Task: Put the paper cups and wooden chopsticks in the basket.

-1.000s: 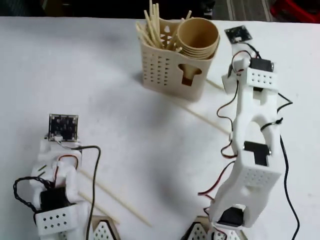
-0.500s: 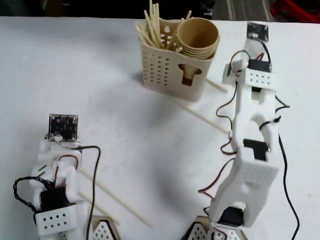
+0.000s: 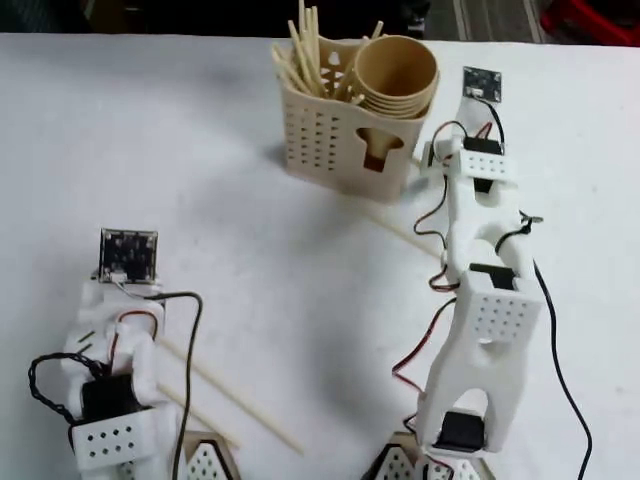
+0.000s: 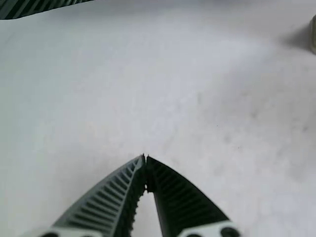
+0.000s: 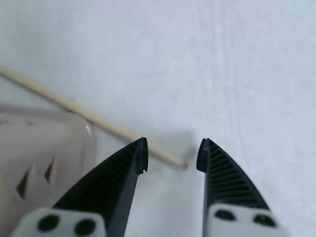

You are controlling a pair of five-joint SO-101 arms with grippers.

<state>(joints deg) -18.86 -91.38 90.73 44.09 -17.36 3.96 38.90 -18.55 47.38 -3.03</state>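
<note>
The cream perforated basket (image 3: 345, 140) stands at the table's far middle, holding a stack of paper cups (image 3: 397, 72) and several wooden chopsticks (image 3: 308, 50). My right arm (image 3: 478, 200) stretches up beside the basket's right side. Its gripper (image 5: 172, 150) is open and low over the table, with the end of a loose chopstick (image 5: 98, 121) lying between the fingertips; the basket's corner (image 5: 44, 148) is close by. Another chopstick (image 3: 405, 235) lies partly under that arm. My left gripper (image 4: 145, 159) is shut over bare table at the front left, holding nothing.
Two loose chopsticks (image 3: 235, 395) lie on the table just right of the left arm (image 3: 115, 340), near the front edge. White table stretches open between the arms and to the basket's left. Arm bases (image 3: 410, 465) sit at the front edge.
The right arm swung first away, then left toward the basket, ending close to its right side. The left arm has stayed still.
</note>
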